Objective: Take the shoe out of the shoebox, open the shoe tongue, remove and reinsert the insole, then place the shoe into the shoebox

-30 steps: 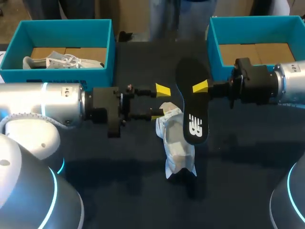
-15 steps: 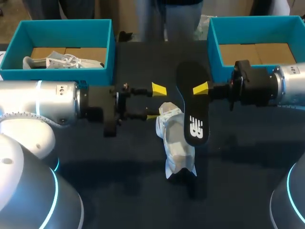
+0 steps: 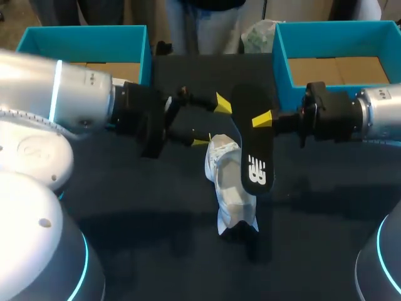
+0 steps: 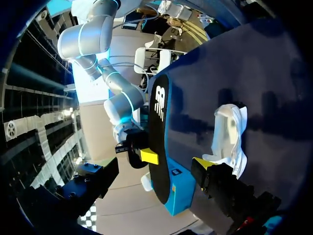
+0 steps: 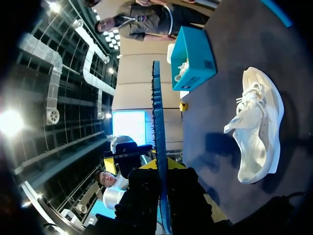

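Centrally: black insole [image 3: 252,141] pinched near its upper end by right claw [image 3: 262,118], fingers closed on both faces. Long axis runs top to bottom of frame, slightly tilted. White logo mark near its lower end, facing camera.

White shoe [image 3: 230,191] lies on dark tabletop [image 3: 156,238] at frame centre, long axis likewise up-down; toe end unclear.

Left claw [image 3: 212,123] spread wide, empty, its lower fingertip just beside shoe's upper end.

Teal left shoebox [image 3: 81,37] upper left; right shoebox [image 3: 281,63] upper right.

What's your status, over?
Right end effector shut on insole, above shoe. Left end effector open, beside shoe. Insole out, not yet reinserted. Nothing between insole and shoe.
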`<action>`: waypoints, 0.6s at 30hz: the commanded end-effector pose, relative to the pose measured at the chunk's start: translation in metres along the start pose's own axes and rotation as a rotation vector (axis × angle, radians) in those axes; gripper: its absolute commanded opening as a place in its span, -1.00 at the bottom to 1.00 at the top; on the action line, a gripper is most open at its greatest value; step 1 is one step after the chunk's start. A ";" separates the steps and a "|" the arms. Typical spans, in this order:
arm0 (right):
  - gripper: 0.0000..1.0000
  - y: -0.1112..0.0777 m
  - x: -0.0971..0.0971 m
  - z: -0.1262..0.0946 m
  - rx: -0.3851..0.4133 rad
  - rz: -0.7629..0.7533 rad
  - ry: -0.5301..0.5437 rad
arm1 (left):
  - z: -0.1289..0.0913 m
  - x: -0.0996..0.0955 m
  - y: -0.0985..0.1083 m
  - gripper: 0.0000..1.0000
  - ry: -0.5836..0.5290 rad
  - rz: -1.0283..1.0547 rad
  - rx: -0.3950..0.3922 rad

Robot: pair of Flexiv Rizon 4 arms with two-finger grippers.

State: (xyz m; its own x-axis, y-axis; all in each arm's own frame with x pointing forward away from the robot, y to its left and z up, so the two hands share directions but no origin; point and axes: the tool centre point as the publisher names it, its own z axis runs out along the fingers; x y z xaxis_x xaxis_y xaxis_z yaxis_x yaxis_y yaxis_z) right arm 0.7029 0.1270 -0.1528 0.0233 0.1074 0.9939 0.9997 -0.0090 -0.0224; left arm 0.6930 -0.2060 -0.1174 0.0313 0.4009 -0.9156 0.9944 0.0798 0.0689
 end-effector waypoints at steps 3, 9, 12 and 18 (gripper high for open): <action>-1.00 -0.001 -0.001 0.002 0.001 0.003 -0.004 | 0.008 -0.008 0.012 1.00 0.315 -0.029 -0.054; -1.00 -0.001 -0.003 0.003 0.003 0.007 0.000 | 0.008 -0.008 0.012 1.00 0.315 -0.029 -0.054; -1.00 -0.001 -0.003 0.003 0.002 0.005 -0.001 | 0.008 -0.008 0.012 1.00 0.315 -0.029 -0.054; -1.00 -0.003 -0.004 0.005 0.000 0.003 0.000 | 0.008 -0.008 0.012 1.00 0.315 -0.029 -0.054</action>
State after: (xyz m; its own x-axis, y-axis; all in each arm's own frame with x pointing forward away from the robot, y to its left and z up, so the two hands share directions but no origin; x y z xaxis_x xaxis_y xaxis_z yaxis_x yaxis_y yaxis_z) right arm 0.7009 0.1293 -0.1561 0.0257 0.1078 0.9938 0.9997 -0.0059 -0.0253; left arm 0.7048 -0.2136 -0.1138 -0.0305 0.6243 -0.7806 0.9877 0.1387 0.0724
